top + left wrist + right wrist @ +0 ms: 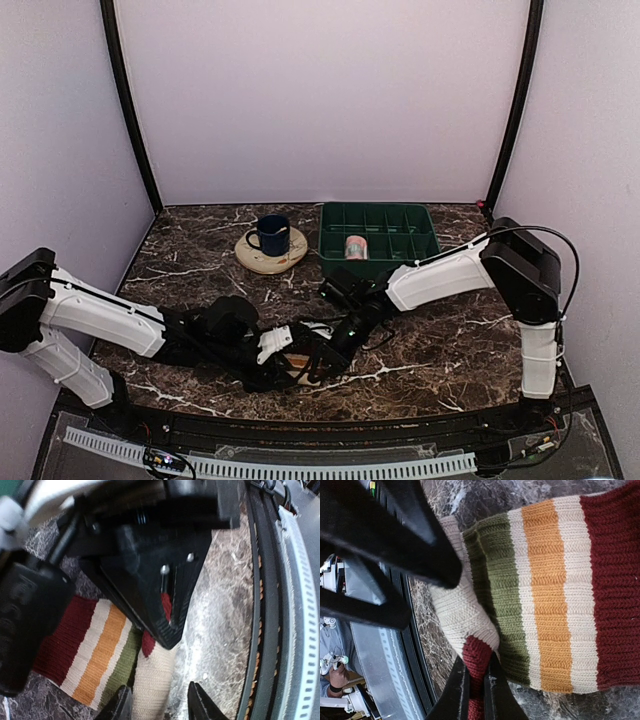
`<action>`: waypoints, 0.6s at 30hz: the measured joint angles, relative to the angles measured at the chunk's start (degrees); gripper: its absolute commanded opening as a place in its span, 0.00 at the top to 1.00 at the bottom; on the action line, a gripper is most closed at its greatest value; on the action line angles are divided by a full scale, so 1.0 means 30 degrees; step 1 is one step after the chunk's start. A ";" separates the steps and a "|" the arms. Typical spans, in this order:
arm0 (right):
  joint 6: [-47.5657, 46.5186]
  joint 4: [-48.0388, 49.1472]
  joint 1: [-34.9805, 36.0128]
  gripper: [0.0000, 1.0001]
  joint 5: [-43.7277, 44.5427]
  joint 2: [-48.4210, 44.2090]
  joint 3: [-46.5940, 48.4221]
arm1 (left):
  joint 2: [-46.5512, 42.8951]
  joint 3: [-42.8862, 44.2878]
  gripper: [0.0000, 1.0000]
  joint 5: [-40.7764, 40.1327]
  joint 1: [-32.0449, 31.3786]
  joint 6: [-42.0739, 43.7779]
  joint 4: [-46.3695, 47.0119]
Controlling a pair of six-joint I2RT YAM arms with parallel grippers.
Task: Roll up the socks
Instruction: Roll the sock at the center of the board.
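The cream sock point(555, 590), with green, orange and maroon stripes, lies flat on the marble near the front edge, folded over on itself. My right gripper point(477, 685) is shut on its maroon tip point(479, 655). That gripper point(167, 605) also shows in the left wrist view, pinching the maroon bit. My left gripper point(160, 705) is open, its fingers either side of the sock's cream part point(152, 680). In the top view the two grippers meet over the sock point(300, 364). A rolled pink sock point(355, 247) sits in the green crate point(380, 215).
A blue mug point(270, 234) stands on a round tan coaster point(270, 260) at the back, left of the crate. The table's black front rail point(265, 630) runs close beside the sock. Purple walls enclose the table.
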 measured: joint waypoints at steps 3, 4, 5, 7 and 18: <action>0.0000 -0.0109 -0.0036 1.00 -0.0146 0.0022 -0.0007 | 0.0415 0.0138 0.59 -0.0437 -0.0240 0.0372 -0.0393; -0.0007 -0.0175 -0.0044 1.00 -0.0182 0.0022 0.0000 | 0.0561 0.0189 0.59 -0.0663 -0.0328 0.0510 -0.0481; -0.0007 -0.0211 -0.0044 1.00 -0.0219 0.0022 0.0000 | 0.0670 0.0219 0.59 -0.0816 -0.0386 0.0641 -0.0510; -0.0015 -0.0328 -0.0051 1.00 -0.0291 0.0022 0.0000 | 0.0823 0.0255 0.59 -0.1122 -0.0474 0.0823 -0.0634; -0.0131 -0.0612 -0.0124 1.00 -0.0648 0.0109 0.0000 | 0.1392 0.0634 0.71 -0.1552 -0.0736 0.1654 -0.1137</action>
